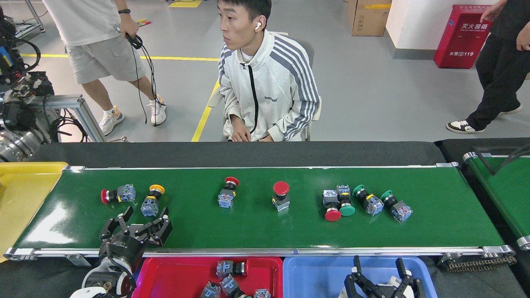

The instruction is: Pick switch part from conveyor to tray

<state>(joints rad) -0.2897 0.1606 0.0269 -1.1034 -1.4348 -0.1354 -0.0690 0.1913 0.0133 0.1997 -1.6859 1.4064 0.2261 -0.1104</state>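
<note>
Left gripper [143, 219] jaws spread wide, empty, just short of yellow-capped switch part [151, 201] (on conveyor [256, 227]); right gripper [379, 269] jaws likewise open, empty, over blue tray [314, 273].

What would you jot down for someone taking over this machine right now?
Left gripper: open, empty, over the glossy dark-green conveyor belt, just short of the yellow-capped switch part.
Right gripper: open, empty, above the blue plastic tray.
Done: a few switch parts lie in the red plastic tray.
Left: eight switch parts on the belt, from the red-capped one lying on its side at the left to the green-capped pair at the right.
</note>
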